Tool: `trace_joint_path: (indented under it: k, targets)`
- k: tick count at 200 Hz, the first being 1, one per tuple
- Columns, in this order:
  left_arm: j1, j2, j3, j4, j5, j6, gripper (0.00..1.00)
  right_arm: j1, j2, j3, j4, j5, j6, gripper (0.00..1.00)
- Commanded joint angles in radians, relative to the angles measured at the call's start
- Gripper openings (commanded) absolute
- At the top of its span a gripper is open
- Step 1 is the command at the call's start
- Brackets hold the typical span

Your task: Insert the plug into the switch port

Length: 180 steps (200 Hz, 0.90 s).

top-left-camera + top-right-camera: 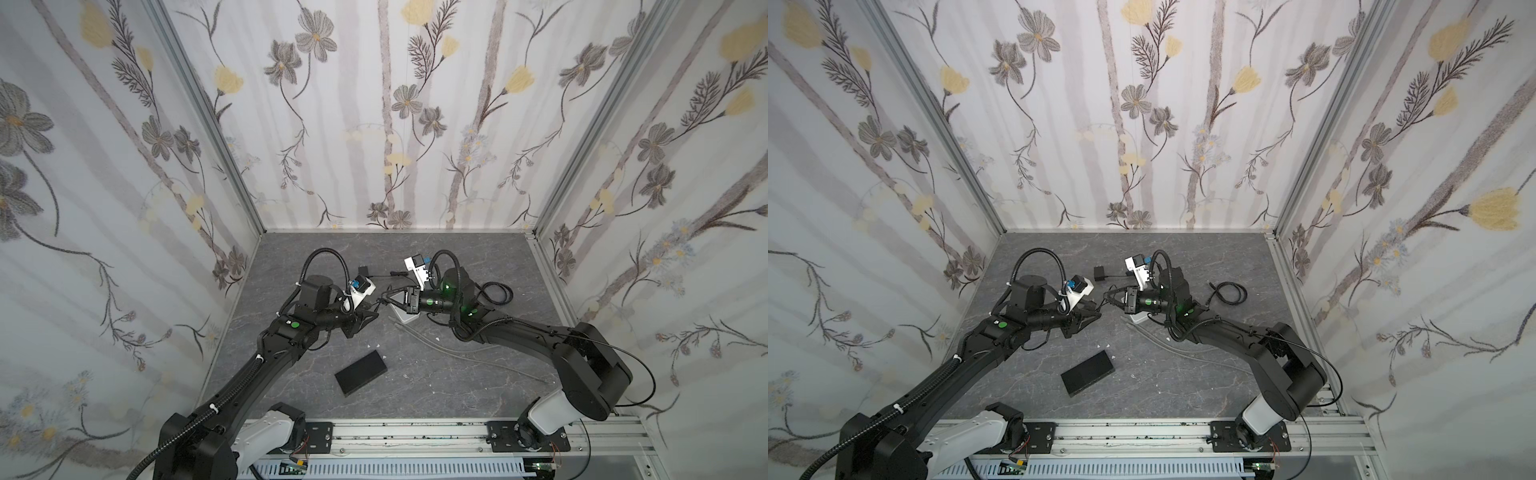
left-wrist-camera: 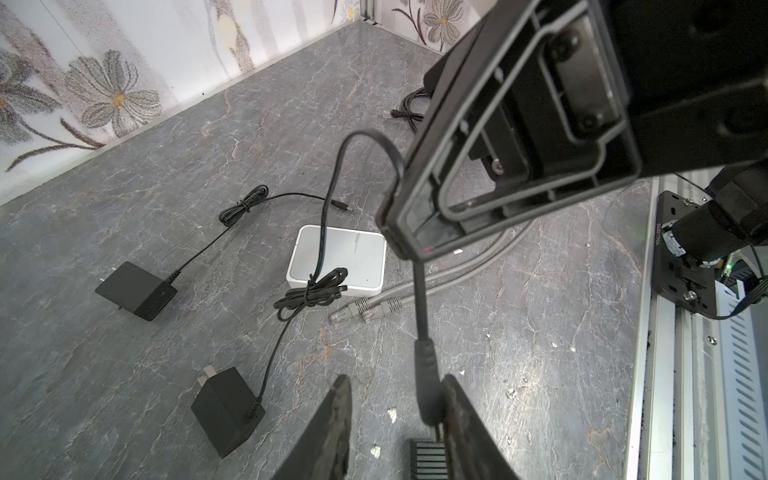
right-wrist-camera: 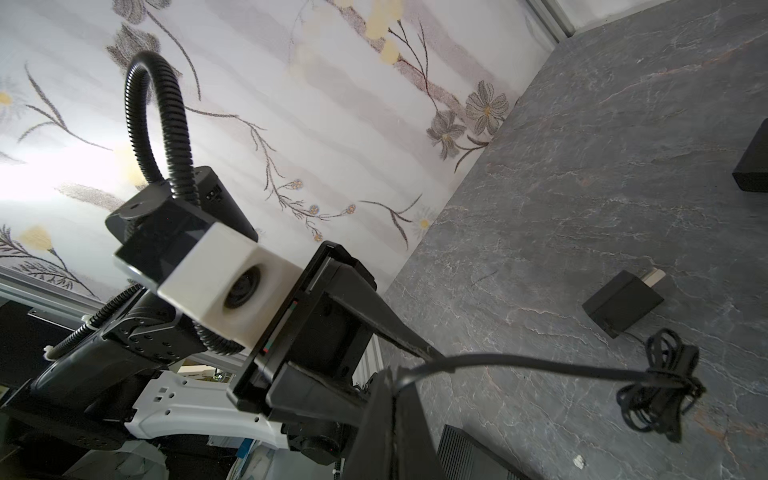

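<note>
Plug (image 2: 428,382) hangs in the air on its cord (image 2: 420,299), well above the table (image 2: 540,332) and not in the switch (image 2: 338,257). I see the right gripper (image 2: 399,239) pinched tight on that cord just above the plug, with only the thin wire between its jaws. In its own wrist view the cord leaves the fingertips (image 3: 390,399) and runs off to a tied bundle (image 3: 660,386).

The left gripper (image 2: 397,386) sits below, jaws partly apart with the plug between them. The plug's body touches one of the fingers (image 2: 457,415), and I can see a clear gap to the other, so I would not call it gripped.

In both top views the two grippers meet tip to tip over the middle of the table. The switch, a flat white box, lies on the table just under and beyond them.

From the left wrist I see the bundle resting against the switch's near edge, with the cord running on to a black adapter (image 2: 226,409). A second adapter (image 2: 135,291) lies apart from it, and its spare plug (image 2: 343,206) lies just beside the switch. Two grey network cables (image 2: 376,307) end near the switch, and a black box (image 1: 360,372) lies closer to the rail
</note>
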Motion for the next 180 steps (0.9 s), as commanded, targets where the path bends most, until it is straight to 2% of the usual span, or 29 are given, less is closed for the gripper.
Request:
trace_joint_path:
  k: [1,61,123,180]
  targets:
    - [-0.002,-0.001,0.011,-0.013,0.034,0.029,0.29,0.000,-0.004,-0.002,0.087,-0.006,0.039,0.00]
    - [-0.009,-0.006,0.009,-0.018,0.056,0.038,0.27,0.000,-0.016,-0.001,0.108,0.023,0.057,0.00]
    - [-0.010,-0.017,0.015,-0.037,0.074,0.056,0.00,-0.001,-0.014,-0.012,0.113,0.030,0.063,0.00]
    - [-0.010,-0.034,0.015,-0.048,0.063,0.067,0.00,-0.002,-0.057,-0.080,0.031,0.073,-0.015,0.00]
